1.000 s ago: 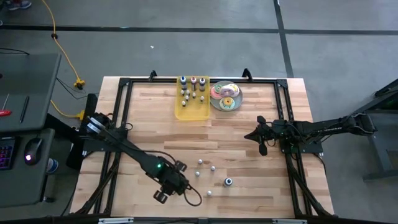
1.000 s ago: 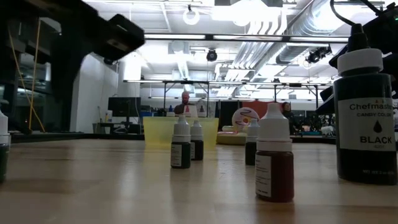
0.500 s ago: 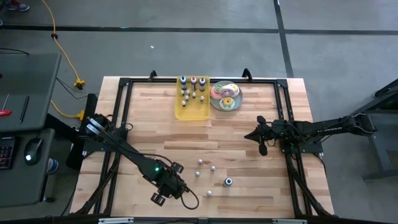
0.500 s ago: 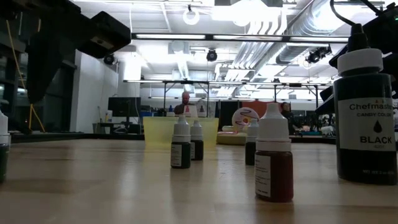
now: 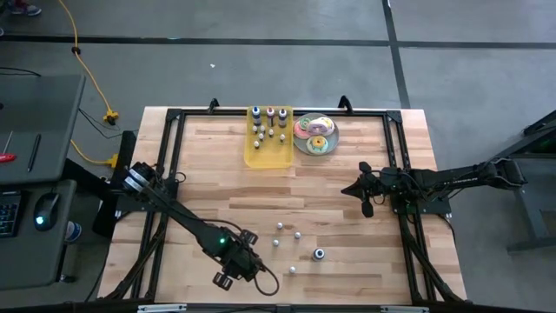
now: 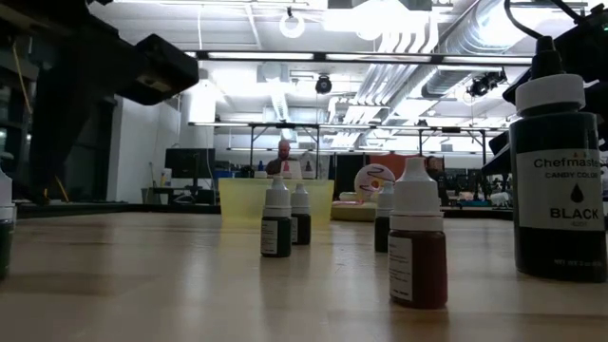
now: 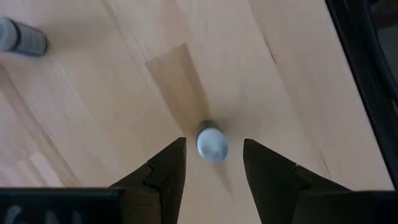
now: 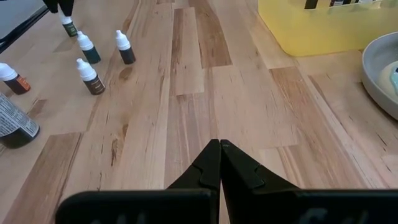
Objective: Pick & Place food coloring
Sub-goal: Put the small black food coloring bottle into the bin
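I see the food coloring in two groups: several small bottles (image 5: 268, 123) stand in the yellow tray (image 5: 268, 156) at the table's far edge, filling its far half, and a loose cluster stands on the bare wood near the front: three small ones (image 5: 287, 234), one more (image 5: 292, 269) closer to the front edge, and a bigger black-labelled bottle (image 5: 320, 254) just right of them. One further bottle (image 7: 212, 143) sits upright under my left gripper (image 5: 228, 275), seen cap-on in the left wrist view; the fingers (image 7: 163, 174) stand apart on either side of it, not touching it, so the jaws are part open and holding nothing. Another bottle (image 7: 23, 37) stands upright farther off in that view. The right gripper (image 5: 365, 198) waits over the table's right side, well clear of the cluster, jaws pressed together and empty. Right beside the tray sits the plate (image 5: 306, 144) of doughnuts, touching or nearly touching its right wall. In the low view the brown bottle (image 6: 418, 245) and the black one (image 6: 556, 185) stand nearest, with two small ones (image 6: 277, 228) in front of the tray. Nothing stands between the cluster and the tray; the wood there is bare planks.
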